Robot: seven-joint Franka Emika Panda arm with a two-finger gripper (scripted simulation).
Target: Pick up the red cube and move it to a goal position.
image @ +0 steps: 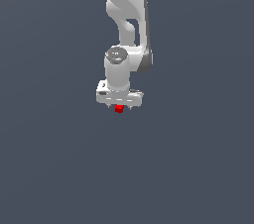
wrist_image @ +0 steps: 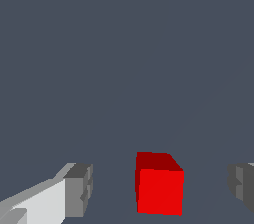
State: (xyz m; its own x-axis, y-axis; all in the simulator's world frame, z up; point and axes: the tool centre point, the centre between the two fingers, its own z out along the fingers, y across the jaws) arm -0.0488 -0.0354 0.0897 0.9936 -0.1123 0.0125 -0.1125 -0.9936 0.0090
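The gripper [wrist_image: 159, 188] stands spread wide with the red cube [wrist_image: 158, 188] between its fingers [wrist_image: 79, 191], clear gaps either side, gripping nothing. That straddle sets up a squeeze. The cube probably rests on the grey floor [image: 49, 168], though contact is hard to confirm.

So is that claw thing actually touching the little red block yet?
Apart. The wrist view shows grey floor between the red cube and each finger of the open gripper.
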